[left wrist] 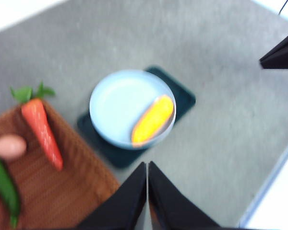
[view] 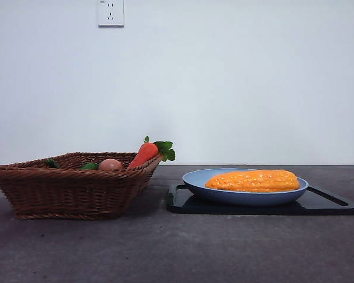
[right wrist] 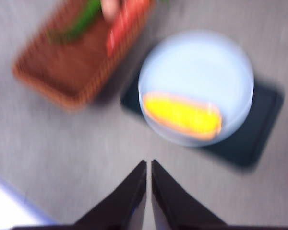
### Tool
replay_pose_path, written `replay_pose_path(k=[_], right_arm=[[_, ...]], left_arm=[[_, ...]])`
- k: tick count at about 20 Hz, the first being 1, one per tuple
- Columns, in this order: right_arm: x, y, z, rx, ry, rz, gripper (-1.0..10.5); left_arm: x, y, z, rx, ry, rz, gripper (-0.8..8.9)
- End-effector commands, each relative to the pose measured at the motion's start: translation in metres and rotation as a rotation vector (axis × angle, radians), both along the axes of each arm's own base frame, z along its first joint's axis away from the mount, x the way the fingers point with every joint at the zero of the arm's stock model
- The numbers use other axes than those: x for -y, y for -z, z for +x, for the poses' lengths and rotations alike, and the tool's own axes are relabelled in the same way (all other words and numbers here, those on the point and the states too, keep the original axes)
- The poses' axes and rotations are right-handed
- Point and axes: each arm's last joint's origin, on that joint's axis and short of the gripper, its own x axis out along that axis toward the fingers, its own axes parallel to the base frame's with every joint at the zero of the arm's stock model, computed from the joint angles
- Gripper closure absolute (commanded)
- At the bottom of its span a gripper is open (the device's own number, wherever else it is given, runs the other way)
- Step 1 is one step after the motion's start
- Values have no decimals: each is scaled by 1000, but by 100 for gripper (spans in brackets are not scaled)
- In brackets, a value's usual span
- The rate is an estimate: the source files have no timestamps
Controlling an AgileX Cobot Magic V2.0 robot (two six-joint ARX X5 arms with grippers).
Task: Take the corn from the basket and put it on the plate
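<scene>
Both pairs of fingers are pressed together on nothing: the left gripper (left wrist: 147, 165) and right gripper (right wrist: 149, 163) hang high above the table. The corn (view: 252, 180) already lies on the plate (view: 194, 184), beyond both fingertips, so the sensible move is to keep clear and leave it alone. Farther off, the basket (view: 65, 191) holds a carrot (view: 143, 155), an egg-like ball (view: 110, 165) and something green (left wrist: 4, 184).

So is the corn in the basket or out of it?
Out. The corn lies flat on the blue plate, which sits on a black tray. The basket holds only a carrot, an egg and something green.
</scene>
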Motion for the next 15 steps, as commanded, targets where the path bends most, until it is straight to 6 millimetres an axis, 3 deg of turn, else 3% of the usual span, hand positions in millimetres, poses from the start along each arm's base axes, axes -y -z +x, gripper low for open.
replay_pose_path(k=[1, 9, 15], right_arm=[[0, 5, -2, 84, -11, 29, 943], [6, 71, -10, 461, 81, 165, 943], [7, 112, -9, 520, 127, 229, 943]], left_arm=[[5, 3, 4, 60, 8, -47, 806], [-14, 79, 14, 236, -136, -284, 806], [-26, 123, 14, 306, -194, -408, 806]])
